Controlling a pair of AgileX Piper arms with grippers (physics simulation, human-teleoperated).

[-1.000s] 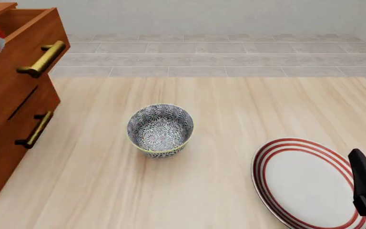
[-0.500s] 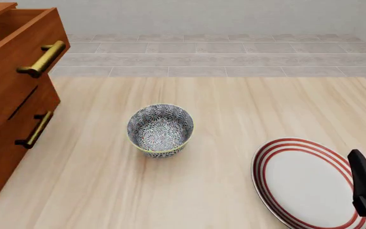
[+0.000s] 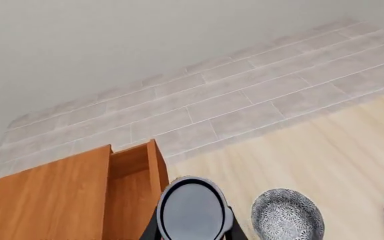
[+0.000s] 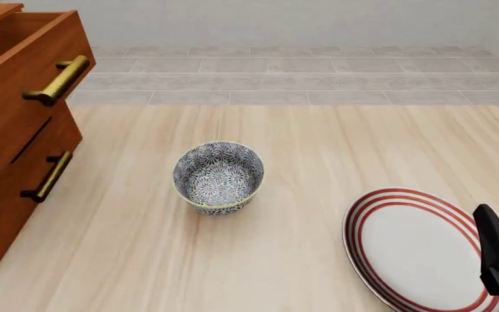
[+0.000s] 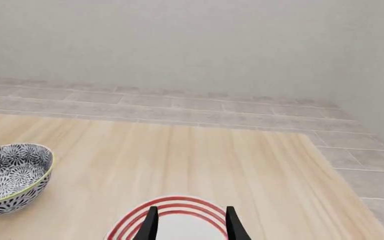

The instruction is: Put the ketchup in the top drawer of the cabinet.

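Ketchup [image 3: 192, 212] sits clamped between our left tool's [image 3: 193, 231] black fingers, dark grey top facing the wrist camera, held above the top drawer [image 3: 133, 197], which stands pulled out of the cabinet [image 4: 11, 140] at the desk's [image 4: 319, 149] left edge. Our right tool [image 5: 187, 222] hangs with its fingers apart over the red-ringed plate [image 4: 410, 250] near the desk's right near corner. Between them rests the patterned bowl [image 4: 218, 177].
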